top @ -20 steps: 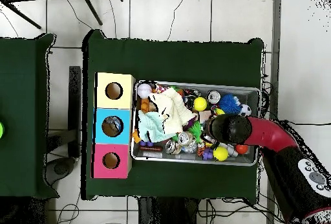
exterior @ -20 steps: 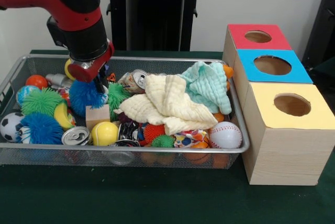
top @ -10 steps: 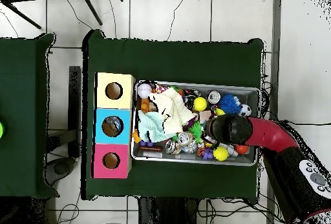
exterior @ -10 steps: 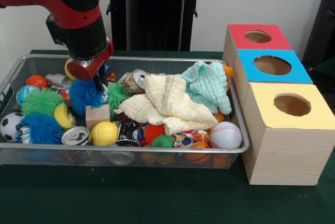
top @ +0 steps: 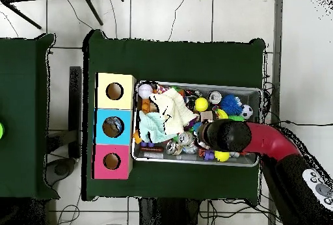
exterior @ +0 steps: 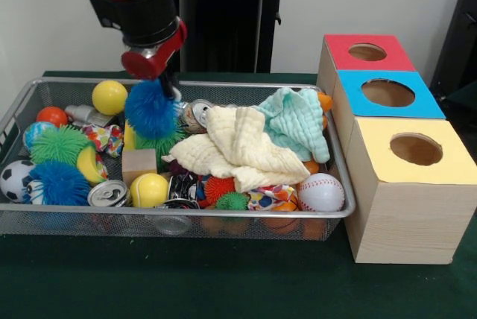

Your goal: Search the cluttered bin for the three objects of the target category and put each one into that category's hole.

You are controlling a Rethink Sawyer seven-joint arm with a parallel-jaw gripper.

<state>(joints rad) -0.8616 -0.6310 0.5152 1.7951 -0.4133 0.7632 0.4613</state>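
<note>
The gripper (exterior: 165,84) was raised above the wire bin (exterior: 45,218), clamped on a blue spiky ball (exterior: 150,109). Beneath it, every gap was packed with toys. Toward the boxes (exterior: 406,162), only heaped cloths (exterior: 246,144) stood in the way.

Green table (exterior: 223,289): bin (exterior: 186,218), boxes (exterior: 406,185).

The gripper (exterior: 165,86) fingers are mostly buried behind the blue fuzzy ball (exterior: 149,109), so can't really see how they sit. From overhead the arm (top: 260,139) covers most of that ball. The cloths (exterior: 246,144) hide whatever's under them.
</note>
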